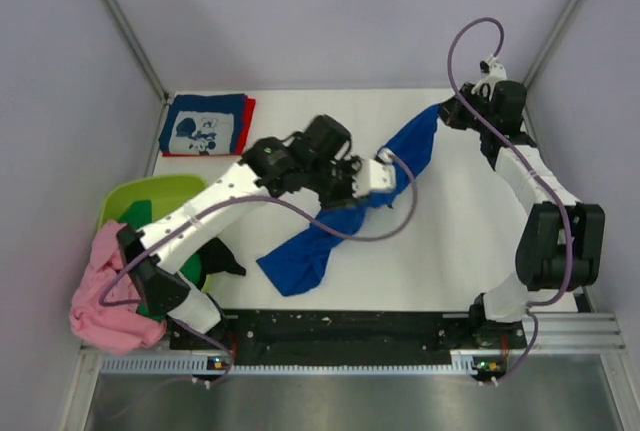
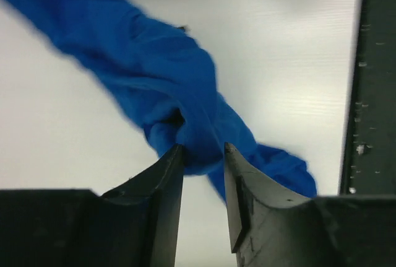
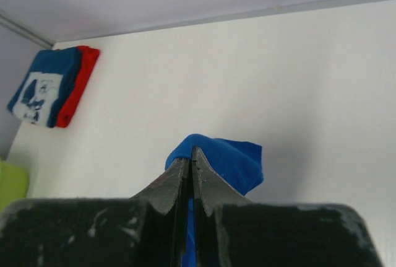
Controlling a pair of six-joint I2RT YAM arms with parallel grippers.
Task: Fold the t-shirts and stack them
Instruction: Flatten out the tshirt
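The royal blue t-shirt [image 1: 310,251] is bunched into a twisted band running diagonally across the white table. My right gripper [image 1: 447,116] at the back right is shut on its upper end [image 3: 229,161]; the fingers [image 3: 192,150] meet with blue cloth between them. My left gripper [image 1: 390,183] is over the middle of the band. Its fingertips [image 2: 203,149] are parting just short of a thick bunch of the blue cloth [image 2: 154,69], with a narrow gap between the jaws. A folded navy tee [image 1: 205,123] with a white print lies on a red one [image 1: 250,111] at the back left.
The lime-green tub [image 1: 150,201] stands at the left edge, with a pink tee [image 1: 100,301] hanging over its near side and green cloth [image 1: 197,273] beside the left arm. The navy and red stack also shows in the right wrist view [image 3: 43,87]. A black rail [image 1: 340,326] runs along the near edge.
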